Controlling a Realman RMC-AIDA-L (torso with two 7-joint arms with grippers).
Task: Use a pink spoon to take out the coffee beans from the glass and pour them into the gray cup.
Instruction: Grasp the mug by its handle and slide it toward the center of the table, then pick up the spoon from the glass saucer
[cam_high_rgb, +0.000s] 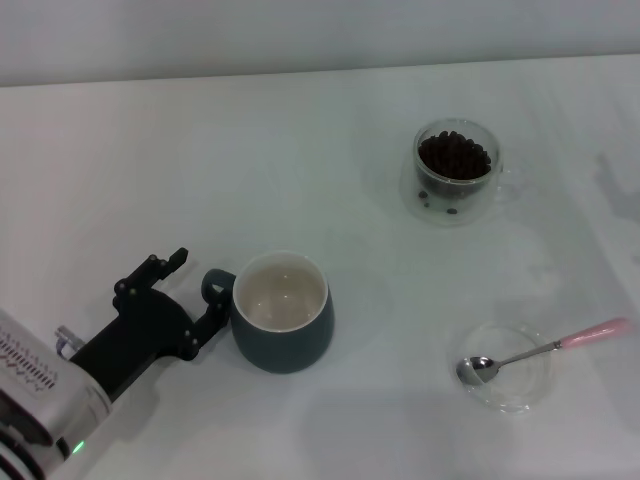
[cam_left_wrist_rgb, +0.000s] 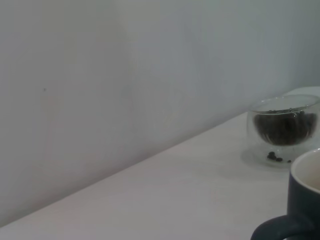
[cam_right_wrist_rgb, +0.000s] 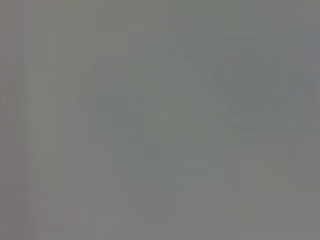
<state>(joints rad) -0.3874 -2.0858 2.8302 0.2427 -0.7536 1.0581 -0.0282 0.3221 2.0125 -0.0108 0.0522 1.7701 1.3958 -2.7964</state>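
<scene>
On the white table (cam_high_rgb: 300, 130) stands one gray cup (cam_high_rgb: 283, 318), its handle toward the left gripper (cam_high_rgb: 197, 295), whose fingers are spread around that handle. One glass (cam_high_rgb: 455, 172) with a heap of coffee beans (cam_high_rgb: 454, 155) stands far back on the right. One shallow clear dish (cam_high_rgb: 508, 367) holds one pink spoon (cam_high_rgb: 545, 349). The right gripper is not seen.
</scene>
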